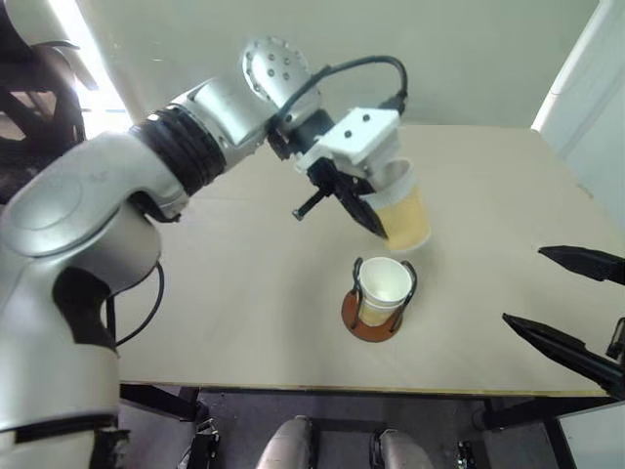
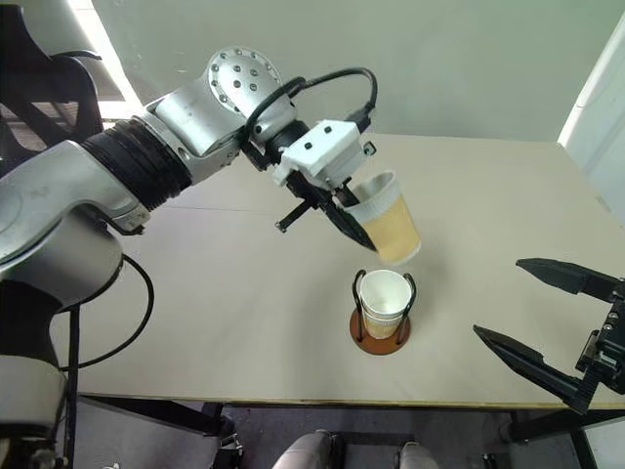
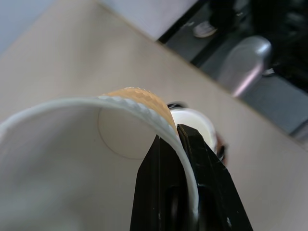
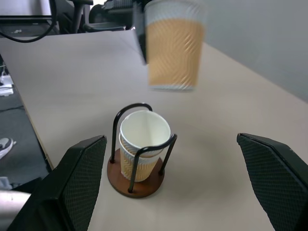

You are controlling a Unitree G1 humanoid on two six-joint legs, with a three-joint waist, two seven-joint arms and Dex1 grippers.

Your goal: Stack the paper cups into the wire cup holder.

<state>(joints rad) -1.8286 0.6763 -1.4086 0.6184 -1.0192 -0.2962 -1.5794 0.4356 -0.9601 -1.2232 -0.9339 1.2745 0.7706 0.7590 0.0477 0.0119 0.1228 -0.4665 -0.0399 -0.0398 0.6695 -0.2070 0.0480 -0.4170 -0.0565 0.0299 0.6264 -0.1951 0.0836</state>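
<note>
My left gripper (image 1: 363, 208) is shut on the rim of a tan-yellow paper cup (image 1: 405, 215), one black finger inside the wall and one outside. The cup hangs tilted in the air above the table, just behind and above the wire cup holder (image 1: 372, 322). The holder is a reddish-brown disc with two black wire loops, and two more paper cups (image 4: 144, 132) sit nested upright in it. My right gripper (image 1: 524, 285) hovers open to the right of the holder, with nothing between its fingers.
The beige table (image 1: 244, 293) stretches wide to the left of and behind the holder. Its front edge (image 1: 322, 388) runs close below the holder. A white panel (image 1: 586, 88) stands off the table's far right corner.
</note>
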